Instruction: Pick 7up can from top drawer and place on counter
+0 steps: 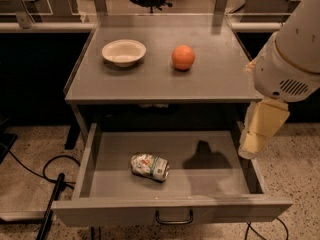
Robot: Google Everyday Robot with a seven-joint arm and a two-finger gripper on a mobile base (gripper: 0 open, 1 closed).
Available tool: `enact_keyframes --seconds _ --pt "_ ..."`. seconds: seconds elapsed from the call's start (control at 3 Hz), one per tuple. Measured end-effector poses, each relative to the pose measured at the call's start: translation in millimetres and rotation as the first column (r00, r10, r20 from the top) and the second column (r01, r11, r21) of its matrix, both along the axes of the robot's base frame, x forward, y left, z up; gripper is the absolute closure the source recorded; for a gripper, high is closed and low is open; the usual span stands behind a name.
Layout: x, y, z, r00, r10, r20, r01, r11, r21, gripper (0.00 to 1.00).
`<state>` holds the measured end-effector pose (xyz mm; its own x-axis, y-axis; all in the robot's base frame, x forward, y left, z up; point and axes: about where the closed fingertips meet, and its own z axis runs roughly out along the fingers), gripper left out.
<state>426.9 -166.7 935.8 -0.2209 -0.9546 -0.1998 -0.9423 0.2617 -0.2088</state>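
Up on counter (210, 84), at ten o'clock bowl (123, 52), at twelve orange (183, 57), no can yet. At six, can (149, 167) lying untouched in open drawer (205, 181). At three, gripper (252, 144) over drawer's right edge, spread wide. Grasp, lift, set-down all left.

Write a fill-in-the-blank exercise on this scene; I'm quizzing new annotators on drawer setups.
1. The top drawer is pulled ____, with the 7up can lying inside.
2. On the counter, as the camera sees it, the bowl sits to the ____ of the orange.
3. In the camera view, the gripper hangs at the drawer's ____ side, apart from the can.
Missing words: open; left; right.
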Motion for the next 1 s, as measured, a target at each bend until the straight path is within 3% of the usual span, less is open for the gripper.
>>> enact_keyframes --seconds 0.33,0.67,1.0 --pt "0 0 0 1.0000 0.000 0.000 0.000 1.000 0.000 0.00" --pt "-3 16 -27 0.9991 -0.033 -0.027 0.034 0.999 0.016 0.00" --pt "3 70 -98 0.9929 -0.093 -0.074 0.095 0.995 0.026 0.00"
